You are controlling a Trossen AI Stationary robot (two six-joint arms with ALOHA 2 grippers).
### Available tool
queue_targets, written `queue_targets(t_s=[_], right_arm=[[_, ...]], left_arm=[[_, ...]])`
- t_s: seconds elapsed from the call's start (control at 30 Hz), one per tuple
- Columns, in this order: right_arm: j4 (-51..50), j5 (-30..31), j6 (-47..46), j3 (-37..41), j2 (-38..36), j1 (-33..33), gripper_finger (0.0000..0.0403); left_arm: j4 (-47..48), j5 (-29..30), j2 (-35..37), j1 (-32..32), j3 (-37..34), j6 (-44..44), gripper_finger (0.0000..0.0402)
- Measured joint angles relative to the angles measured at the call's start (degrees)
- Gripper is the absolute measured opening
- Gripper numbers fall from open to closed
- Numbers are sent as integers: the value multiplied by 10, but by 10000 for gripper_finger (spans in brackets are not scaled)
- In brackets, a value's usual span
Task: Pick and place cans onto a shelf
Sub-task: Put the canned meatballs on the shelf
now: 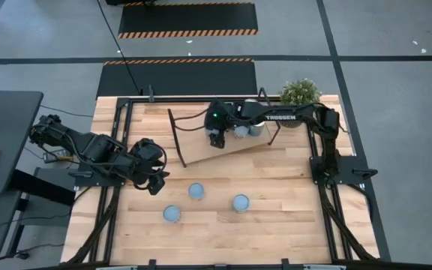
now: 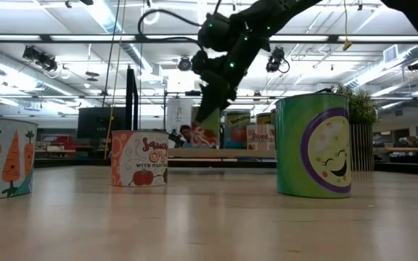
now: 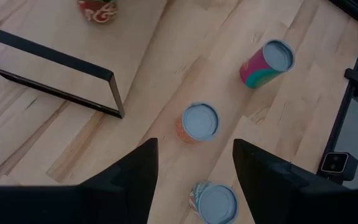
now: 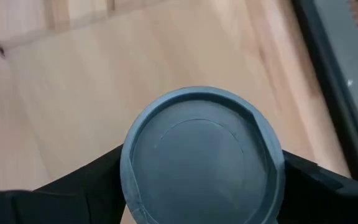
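table: light-wood slatted top with black frame rails along both sides
shelf: light-wood board with thin black frame ends, lying on the table's far half, slightly askew
cans on the table: three, standing upright near the middle — one nearest the shelf, one toward the near edge, one to the right; all apart
cans on the shelf: at least two, probably more, partly hidden by the arm
plant: potted green plant at the far right corner
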State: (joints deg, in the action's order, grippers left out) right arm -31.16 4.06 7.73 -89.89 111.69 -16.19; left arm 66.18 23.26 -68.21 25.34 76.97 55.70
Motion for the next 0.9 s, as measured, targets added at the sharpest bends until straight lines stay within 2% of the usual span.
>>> queue_targets(t_s=[0.13, 0.33, 0.63, 0.9], right_arm=[[-4, 3, 8, -1, 3, 0, 354], [-6, 43, 26, -1, 3, 0, 395], [8, 103, 67, -1, 3, 0, 387], [99, 163, 80, -1, 3, -1, 378]], left_arm=[[-2, -2, 0, 0, 0, 2, 213], [-7, 0, 0, 0, 0, 0, 213], [-13, 5, 0, 0, 0, 1, 213], [-17, 11, 0, 0, 0, 1, 213]])
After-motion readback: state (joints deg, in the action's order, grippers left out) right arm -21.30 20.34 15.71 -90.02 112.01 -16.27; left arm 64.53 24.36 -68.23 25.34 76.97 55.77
